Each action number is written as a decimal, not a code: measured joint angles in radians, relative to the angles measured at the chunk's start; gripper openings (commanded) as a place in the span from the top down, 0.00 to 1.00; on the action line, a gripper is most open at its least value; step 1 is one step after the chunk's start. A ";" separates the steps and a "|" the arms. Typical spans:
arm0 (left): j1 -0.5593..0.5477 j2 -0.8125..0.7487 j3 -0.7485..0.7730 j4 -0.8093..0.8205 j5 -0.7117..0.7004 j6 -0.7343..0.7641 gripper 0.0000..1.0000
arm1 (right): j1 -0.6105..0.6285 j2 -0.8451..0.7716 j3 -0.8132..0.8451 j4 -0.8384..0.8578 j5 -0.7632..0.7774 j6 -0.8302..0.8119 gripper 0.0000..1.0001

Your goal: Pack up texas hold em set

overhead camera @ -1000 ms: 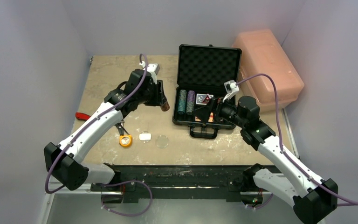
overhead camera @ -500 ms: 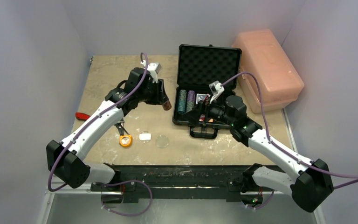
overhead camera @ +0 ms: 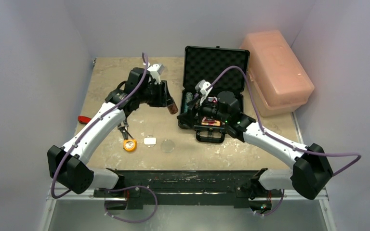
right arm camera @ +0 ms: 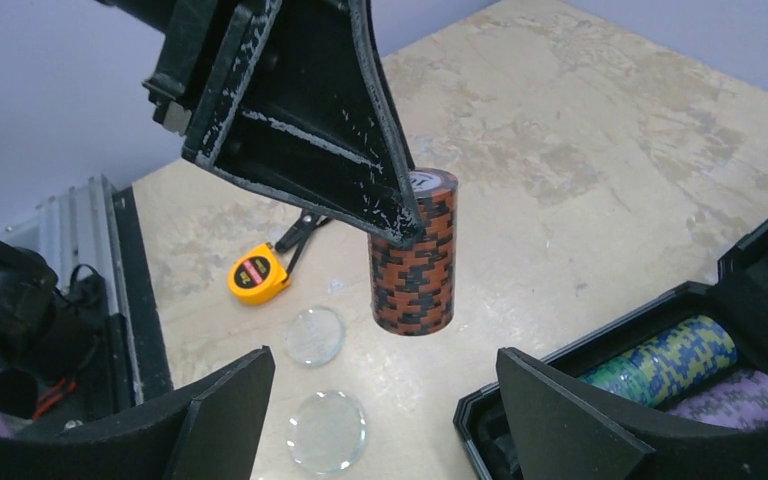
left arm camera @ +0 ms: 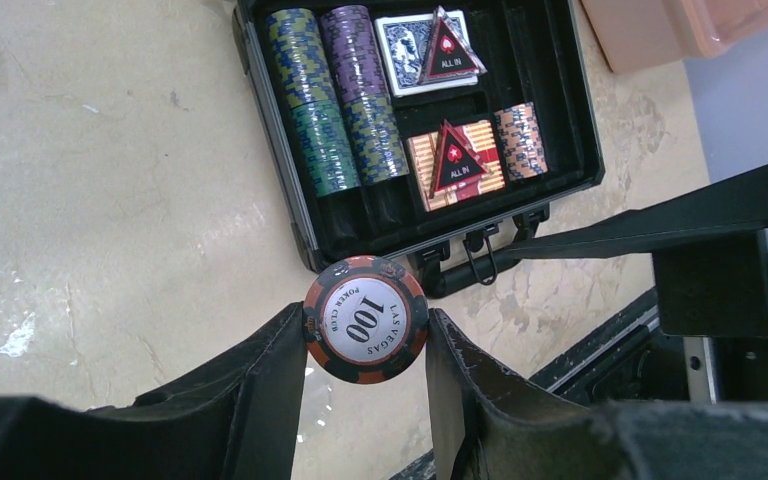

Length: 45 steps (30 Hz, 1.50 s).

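The black briefcase lies open at the back, foam lid up. Its tray holds teal chips, purple chips, two card decks under "ALL IN" triangles, and a short brown stack. My left gripper is shut on a stack of brown and black chips, carried in the air just left of the case. My right gripper is open, its fingers apart below and in front of that stack, touching nothing. Two clear discs lie on the table.
An orange tape measure lies near the front left. A large pink plastic box stands right of the case. A red-handled tool lies at the left table edge.
My right arm has swung left across the case toward the left gripper, its jaws narrowing slightly. The left gripper has shifted only a little with the chip stack.
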 measured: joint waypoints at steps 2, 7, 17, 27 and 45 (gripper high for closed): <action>0.000 0.000 0.000 0.001 0.013 0.000 1.00 | 0.018 0.029 0.002 0.018 0.005 -0.035 0.18; 0.001 0.000 0.000 0.010 0.043 0.000 1.00 | 0.050 0.076 0.003 0.062 0.023 -0.081 0.24; 0.011 0.000 0.000 0.029 0.076 0.000 1.00 | 0.083 0.147 0.034 0.132 0.065 -0.094 0.32; 0.013 0.000 0.000 0.038 0.101 0.000 1.00 | 0.089 0.161 0.044 0.151 0.136 -0.098 0.35; 0.013 0.000 0.000 0.053 0.120 0.001 1.00 | 0.091 0.226 0.085 0.144 0.213 -0.118 0.41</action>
